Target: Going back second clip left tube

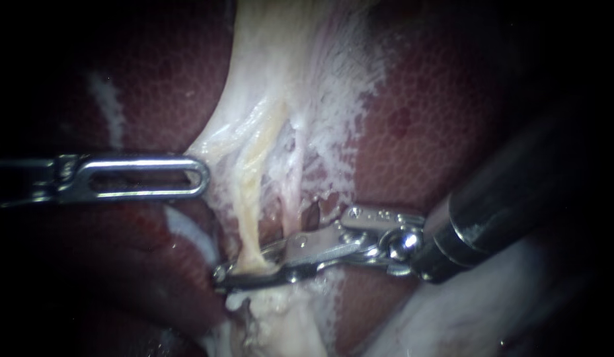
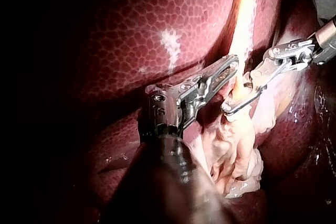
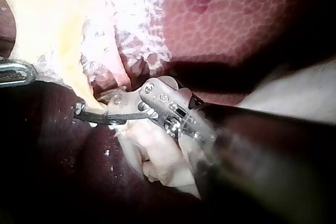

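Endoscope: my right instrument (image 1: 222, 275) reaches across the left tube (image 1: 248, 218). Its jaws stand a narrow gap apart with the tube between them (I can make out no clip). The tube runs crosswise to them, so I judge the way out is straight back along the shaft. My left instrument (image 1: 199, 177) tips against pale tissue; its hold I cannot tell.

Left wrist: the tube lies just ahead of its tip.

Right wrist: the jaws straddle the tube.

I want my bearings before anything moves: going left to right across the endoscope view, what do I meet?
Left instrument → pale tube, lying between the open jaws of the right instrument → that instrument's wrist joint → its dark shaft.
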You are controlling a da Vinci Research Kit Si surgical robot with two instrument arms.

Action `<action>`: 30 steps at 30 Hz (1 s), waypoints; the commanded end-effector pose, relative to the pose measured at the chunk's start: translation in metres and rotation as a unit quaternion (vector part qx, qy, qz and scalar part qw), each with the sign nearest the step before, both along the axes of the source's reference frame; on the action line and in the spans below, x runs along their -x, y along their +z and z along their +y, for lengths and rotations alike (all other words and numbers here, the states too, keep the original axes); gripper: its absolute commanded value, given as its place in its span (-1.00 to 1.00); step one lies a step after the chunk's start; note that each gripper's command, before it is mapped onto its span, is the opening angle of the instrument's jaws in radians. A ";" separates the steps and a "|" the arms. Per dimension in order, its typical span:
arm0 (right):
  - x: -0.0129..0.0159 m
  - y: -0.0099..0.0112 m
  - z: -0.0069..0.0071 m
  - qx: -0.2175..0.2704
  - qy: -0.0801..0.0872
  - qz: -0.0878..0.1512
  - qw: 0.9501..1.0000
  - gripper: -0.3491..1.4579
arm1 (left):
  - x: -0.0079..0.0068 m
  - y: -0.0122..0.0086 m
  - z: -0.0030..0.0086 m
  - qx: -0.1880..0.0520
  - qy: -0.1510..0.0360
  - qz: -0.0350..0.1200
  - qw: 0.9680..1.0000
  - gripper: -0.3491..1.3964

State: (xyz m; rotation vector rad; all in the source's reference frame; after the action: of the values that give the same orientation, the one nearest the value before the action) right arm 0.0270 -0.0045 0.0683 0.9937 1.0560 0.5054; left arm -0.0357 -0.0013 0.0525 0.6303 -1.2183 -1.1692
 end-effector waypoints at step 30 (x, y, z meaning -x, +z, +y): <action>-0.0015 -0.0001 0.0005 0.151 -0.015 0.067 0.986 -0.01 | 0.0001 0.0001 -0.0003 0.001 -0.001 0.001 1.000 -1.00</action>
State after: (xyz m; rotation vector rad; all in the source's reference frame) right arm 0.0286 -0.0041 0.0682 0.7718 1.1982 0.2384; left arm -0.0358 -0.0016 0.0526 0.6273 -1.2182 -1.1691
